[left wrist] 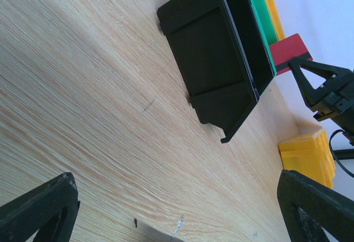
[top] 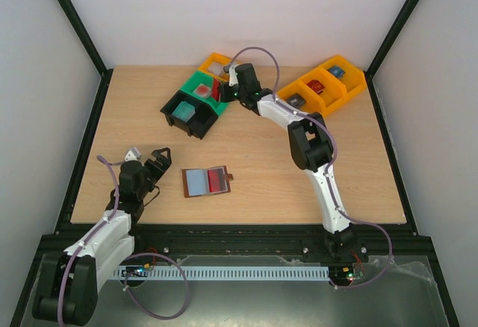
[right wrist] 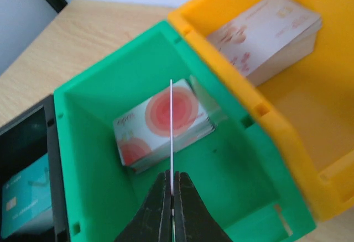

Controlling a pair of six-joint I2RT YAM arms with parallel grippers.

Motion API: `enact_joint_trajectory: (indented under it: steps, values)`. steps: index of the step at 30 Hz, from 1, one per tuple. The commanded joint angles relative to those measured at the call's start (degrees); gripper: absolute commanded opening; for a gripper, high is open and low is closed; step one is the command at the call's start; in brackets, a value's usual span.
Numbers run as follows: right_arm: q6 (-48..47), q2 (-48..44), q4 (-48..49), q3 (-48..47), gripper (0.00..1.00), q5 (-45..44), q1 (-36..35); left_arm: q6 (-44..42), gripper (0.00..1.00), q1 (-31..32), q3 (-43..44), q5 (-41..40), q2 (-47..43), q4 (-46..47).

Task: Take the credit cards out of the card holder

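Right jaws pinch a red card (right wrist: 172, 137) upright over the green bin (right wrist: 88, 159); let go crooked, it may land on edge (not flat). Left jaws gape near the open card holder (top: 197, 183) on the bench (top: 299, 185).

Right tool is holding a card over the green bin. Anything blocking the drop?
Nothing visible does. The thin plastic card pinched in the right tool hangs edge-on over the open green plastic bin; only a stack of red-circle cards lies on its floor.
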State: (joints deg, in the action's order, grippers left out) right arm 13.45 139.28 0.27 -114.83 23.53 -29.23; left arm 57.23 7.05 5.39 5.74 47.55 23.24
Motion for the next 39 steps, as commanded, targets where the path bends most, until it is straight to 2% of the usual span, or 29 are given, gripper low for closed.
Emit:
enact_joint_trajectory:
  steps: [1,10,14,23,29,33,37,39]
  values:
    - [-2.3,-0.8,-3.7,-2.3,0.02,1.8,-2.7,0.0,0.99,-0.4,-0.8,-0.4,0.6,1.5]
    - [4.7,-4.6,0.1,3.9,0.02,1.7,-6.3,0.0,0.99,-0.4,-0.9,-0.6,0.4,1.5]
    - [4.8,-5.5,-2.4,3.0,0.02,-1.7,-8.1,-0.1,0.99,-0.4,-0.9,-0.6,0.3,1.5]
    - [11.2,-4.2,-3.9,0.5,0.02,7.3,-8.8,-0.1,0.99,-0.4,-0.9,-0.6,0.4,1.7]
    - [6.3,-6.7,-8.5,-3.0,0.02,4.7,-8.5,-0.1,0.99,-0.4,-0.9,-0.6,0.7,1.7]
    - [1.8,-12.3,-12.5,-2.9,0.02,-0.6,-4.2,-0.1,0.99,-0.4,-0.9,-0.6,0.8,1.8]
    - [0.4,-22.1,-12.0,5.3,0.02,-2.8,4.7,-0.1,0.99,-0.4,-1.0,-0.6,1.0,2.0]
    - [-1.3,-26.1,-12.9,9.5,0.02,-7.9,8.8,0.0,0.99,-0.4,-1.0,-0.6,1.2,2.0]
